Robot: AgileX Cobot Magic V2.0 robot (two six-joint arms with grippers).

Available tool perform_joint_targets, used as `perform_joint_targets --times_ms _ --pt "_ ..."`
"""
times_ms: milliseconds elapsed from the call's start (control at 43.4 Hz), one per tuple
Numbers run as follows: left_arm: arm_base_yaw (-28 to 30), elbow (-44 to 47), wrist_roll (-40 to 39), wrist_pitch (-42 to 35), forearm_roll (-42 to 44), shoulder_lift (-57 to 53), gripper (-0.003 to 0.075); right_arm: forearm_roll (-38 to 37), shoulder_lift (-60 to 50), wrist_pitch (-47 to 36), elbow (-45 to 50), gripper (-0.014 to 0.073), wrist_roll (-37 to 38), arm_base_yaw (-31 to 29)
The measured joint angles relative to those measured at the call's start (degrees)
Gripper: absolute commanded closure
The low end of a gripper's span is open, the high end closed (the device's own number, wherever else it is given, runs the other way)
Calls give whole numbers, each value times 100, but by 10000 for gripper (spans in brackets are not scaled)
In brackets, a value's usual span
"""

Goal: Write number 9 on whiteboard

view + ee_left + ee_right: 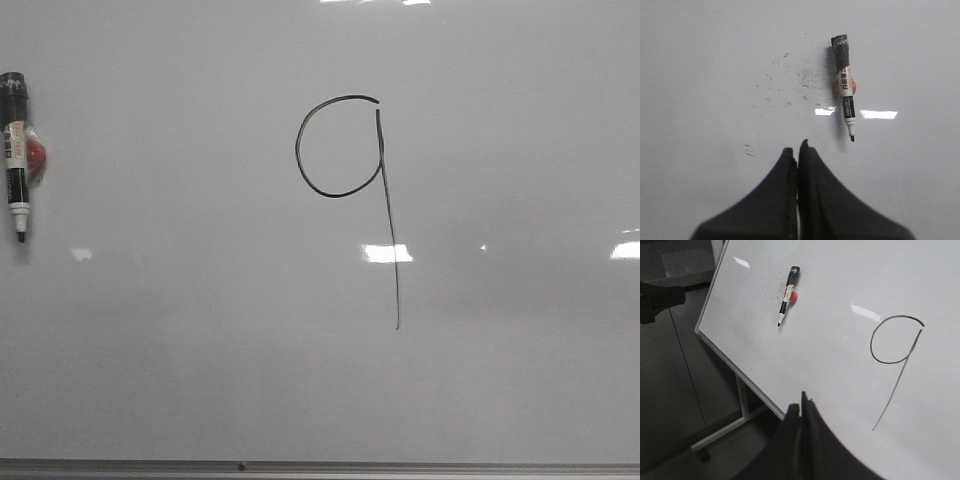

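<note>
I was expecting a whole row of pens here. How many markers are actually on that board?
1. A single marker sits at the far left of the whiteboard, uncapped tip pointing down, well away from the number 9. Both closed grippers are empty. More could lie outside the views.

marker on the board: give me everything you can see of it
The marker is a slim pen with a black rear end, a white barrel printed with black labels, and a bare black tip; no cap is on the tip. It sits on the whiteboard near its left edge, tip pointing down in the front view, tilted slightly. Something small and red sits behind the barrel; what it is cannot be told. Neither hand touches it. Faint dark smudges mark the board beside it.
</note>
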Motion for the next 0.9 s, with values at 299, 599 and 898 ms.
perform_joint_targets --times_ms 299,599,898 --pt "0 0 0 -4 0 0 739 0 0 -493 34 661 0 0" --pt "0 0 0 -13 0 0 739 -1258 -14 -2437 502 661 755 -371" --pt "0 0 0 -13 0 0 739 -4353 -599 -3281 1687 661 4262 -1065"
